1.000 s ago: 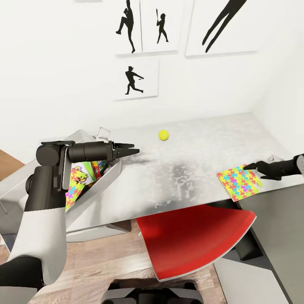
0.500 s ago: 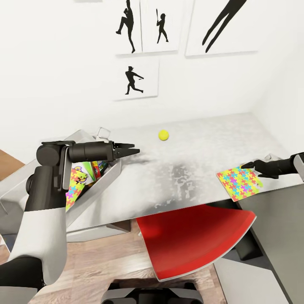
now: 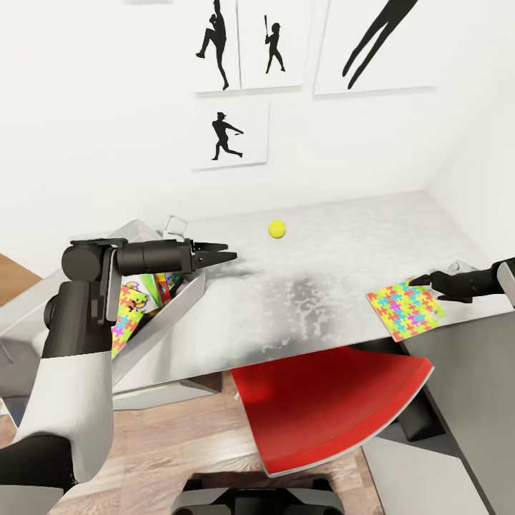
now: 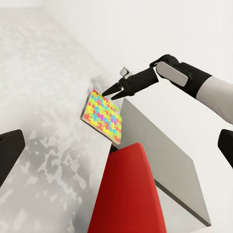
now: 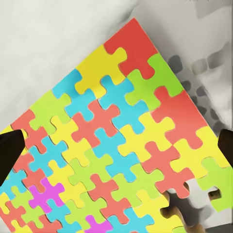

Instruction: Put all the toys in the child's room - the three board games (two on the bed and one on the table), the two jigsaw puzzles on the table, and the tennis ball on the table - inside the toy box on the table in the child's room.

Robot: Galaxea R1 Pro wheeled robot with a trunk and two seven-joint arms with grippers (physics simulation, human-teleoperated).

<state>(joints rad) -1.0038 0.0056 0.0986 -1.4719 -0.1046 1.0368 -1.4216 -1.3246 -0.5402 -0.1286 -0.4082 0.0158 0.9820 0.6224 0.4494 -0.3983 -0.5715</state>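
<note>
On the table (image 3: pixel 329 229) a jigsaw puzzle (image 3: pixel 405 309) lies flat near the right front edge. My right gripper (image 3: pixel 422 280) hovers open at its far right corner; in the right wrist view the puzzle (image 5: pixel 121 141) spreads beneath the fingers (image 5: pixel 9 150). The tennis ball (image 3: pixel 277 228) rests near the wall, mid-table. My left gripper (image 3: pixel 220 255) is open and empty, held level above the right rim of the toy box (image 3: pixel 168 318). Inside the box are another jigsaw puzzle (image 3: pixel 127 315) and colourful board games (image 3: pixel 163 285). The left wrist view looks across at the puzzle (image 4: pixel 103 115) and right gripper (image 4: pixel 116 93).
A red chair (image 3: pixel 336 404) is tucked under the table's front edge, also visible as the red chair (image 4: pixel 127 194). A lower grey cabinet top (image 3: pixel 458 386) adjoins the table on the right. Baseball silhouette pictures (image 3: pixel 229 132) hang on the white wall.
My right gripper has crept a little left and up toward the puzzle's far corner. The left arm, ball and puzzle are unmoved.
</note>
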